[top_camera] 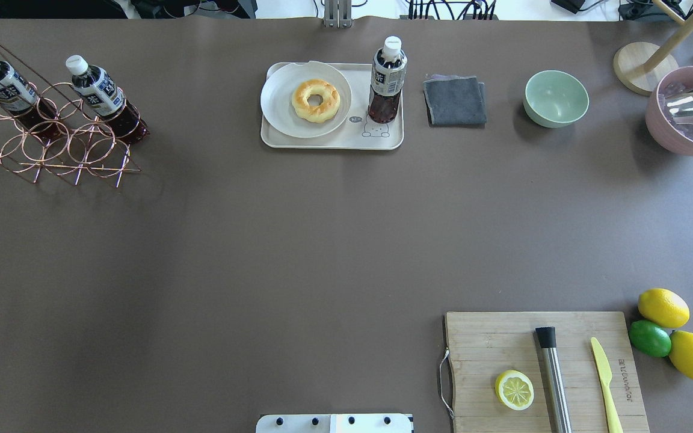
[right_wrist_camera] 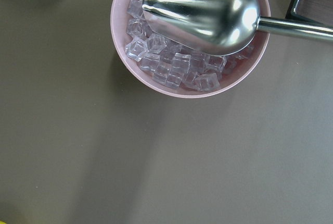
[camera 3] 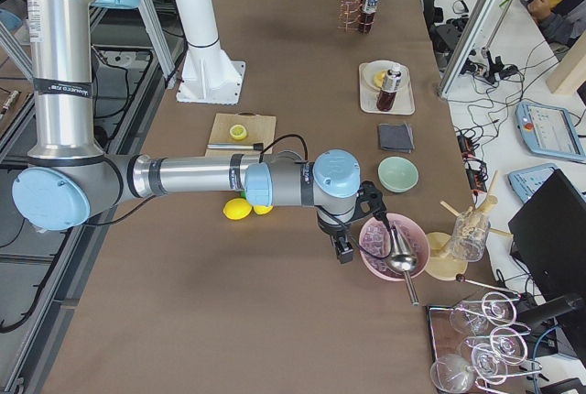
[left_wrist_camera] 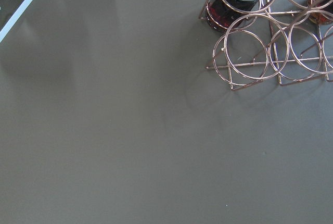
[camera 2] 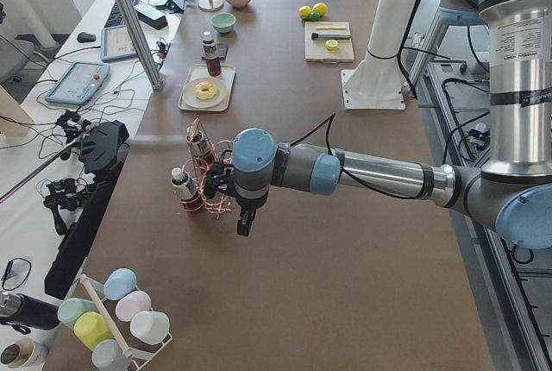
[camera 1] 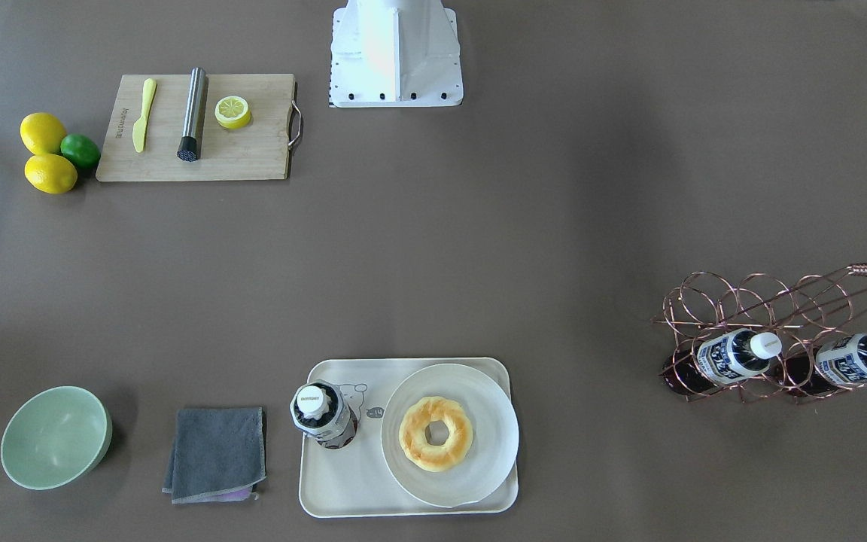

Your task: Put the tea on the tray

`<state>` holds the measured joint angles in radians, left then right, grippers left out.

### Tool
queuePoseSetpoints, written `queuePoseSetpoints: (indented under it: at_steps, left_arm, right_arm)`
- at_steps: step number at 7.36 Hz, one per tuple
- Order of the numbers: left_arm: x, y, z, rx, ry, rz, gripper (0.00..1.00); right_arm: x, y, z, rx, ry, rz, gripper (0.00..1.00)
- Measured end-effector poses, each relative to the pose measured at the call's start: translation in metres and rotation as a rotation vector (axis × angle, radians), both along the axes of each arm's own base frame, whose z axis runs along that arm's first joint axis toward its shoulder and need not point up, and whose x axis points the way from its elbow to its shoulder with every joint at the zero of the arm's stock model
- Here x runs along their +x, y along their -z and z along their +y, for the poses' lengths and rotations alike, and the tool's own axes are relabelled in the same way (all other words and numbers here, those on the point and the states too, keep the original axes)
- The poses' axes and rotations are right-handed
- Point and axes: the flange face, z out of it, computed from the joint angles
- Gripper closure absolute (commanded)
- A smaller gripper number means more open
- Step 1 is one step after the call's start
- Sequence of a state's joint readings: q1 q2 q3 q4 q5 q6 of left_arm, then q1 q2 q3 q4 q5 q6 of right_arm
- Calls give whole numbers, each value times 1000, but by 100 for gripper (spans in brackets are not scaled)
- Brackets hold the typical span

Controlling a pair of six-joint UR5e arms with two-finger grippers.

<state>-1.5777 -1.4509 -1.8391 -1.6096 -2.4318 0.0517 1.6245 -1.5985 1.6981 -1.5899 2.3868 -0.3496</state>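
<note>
The tea bottle (camera 1: 322, 412) stands upright on the cream tray (camera 1: 343, 482), beside a white plate with a donut (camera 1: 435, 433). It also shows in the overhead view (top_camera: 387, 78), next to the bear drawing on the tray (top_camera: 334, 143). No gripper touches it. My left gripper (camera 2: 244, 220) hangs above the table near the copper rack. My right gripper (camera 3: 345, 249) hangs near the pink ice bowl. Both show only in the side views, so I cannot tell whether they are open or shut.
A copper wire rack (top_camera: 52, 144) holds two identical bottles (top_camera: 100, 90). A grey cloth (top_camera: 455, 100) and a green bowl (top_camera: 556, 98) lie beside the tray. A pink bowl of ice with a scoop (right_wrist_camera: 192, 31), a cutting board (top_camera: 542, 373), lemons and a lime (top_camera: 650, 338) are on my right.
</note>
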Motion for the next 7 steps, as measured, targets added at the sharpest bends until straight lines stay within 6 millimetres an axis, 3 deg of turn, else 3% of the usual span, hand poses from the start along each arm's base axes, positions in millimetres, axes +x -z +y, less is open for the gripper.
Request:
queuePoseSetpoints:
  at_steps: [4,7]
  left_arm:
    - [0,-15,-3,31,10,-11,3]
    - [-1,-8,-3,28,34,-6,3]
  right_arm:
    - [0,0,0,-2,-1,-9,0]
    - [1,0,1,-3,-4,-14,0]
